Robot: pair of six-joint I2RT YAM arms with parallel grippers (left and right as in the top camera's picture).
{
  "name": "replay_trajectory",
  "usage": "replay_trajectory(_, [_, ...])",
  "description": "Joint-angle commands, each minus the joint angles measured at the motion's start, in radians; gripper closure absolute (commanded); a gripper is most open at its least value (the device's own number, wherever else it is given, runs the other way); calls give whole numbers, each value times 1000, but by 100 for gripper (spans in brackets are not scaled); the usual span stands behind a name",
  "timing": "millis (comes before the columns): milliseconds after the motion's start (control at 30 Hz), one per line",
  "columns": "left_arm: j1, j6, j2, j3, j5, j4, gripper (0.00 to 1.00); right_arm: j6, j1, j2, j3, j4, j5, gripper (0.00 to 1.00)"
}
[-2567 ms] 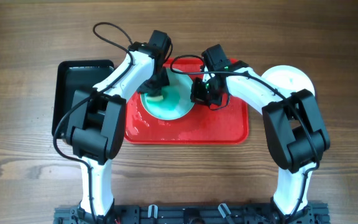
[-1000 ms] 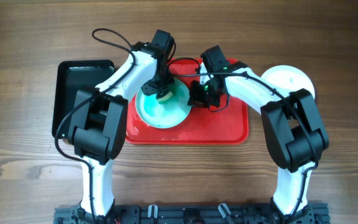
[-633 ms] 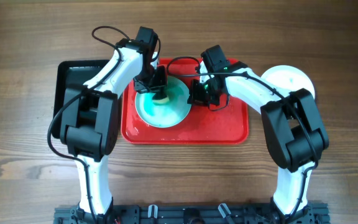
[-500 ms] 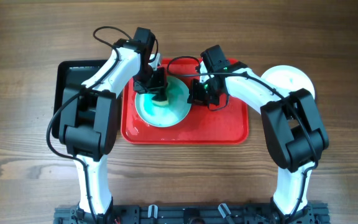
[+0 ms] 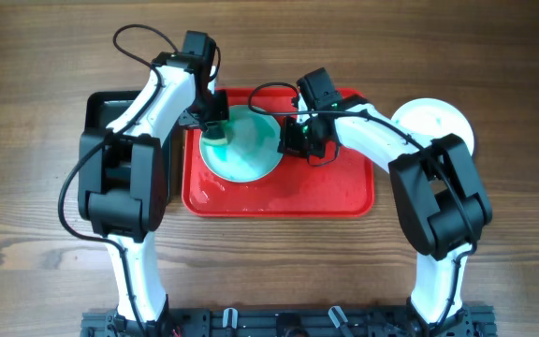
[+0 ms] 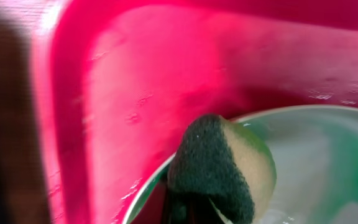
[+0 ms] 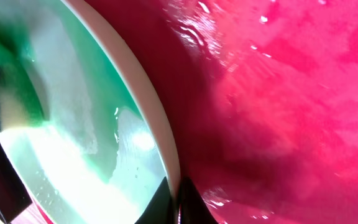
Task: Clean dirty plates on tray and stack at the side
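A pale turquoise plate (image 5: 244, 150) with a teal smear lies tilted on the red tray (image 5: 326, 192). My left gripper (image 5: 215, 126) is shut on a green and yellow sponge (image 6: 222, 168) pressed on the plate's far left rim (image 6: 316, 115). My right gripper (image 5: 293, 142) is shut on the plate's right rim (image 7: 160, 146), pinching it between both fingertips. The smear and suds (image 7: 67, 118) cover the plate's inside. A white plate (image 5: 438, 120) sits on the table right of the tray, partly under my right arm.
A black tray (image 5: 110, 122) lies left of the red tray, partly under my left arm. Water droplets shine on the red tray's floor (image 7: 278, 93). Wooden tabletop (image 5: 269, 253) surrounds both trays.
My left gripper moved the sponge from the plate's middle up and left to its far left rim. My right gripper kept its hold on the plate's right rim.
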Motion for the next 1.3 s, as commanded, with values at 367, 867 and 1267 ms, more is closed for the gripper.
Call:
replay_trajectory(367, [30,358,-32,243,448,-477,96,-8,2,26,2,-49,-32,96])
replay_trajectory(867, [309,23,-31,502,119,-624,96,-85,-14,-392,7,-335,524,95])
replay_trajectory(1267, [284,-24,-31,483,75,-620,96,201,-122,-656,7,-683,1271,96])
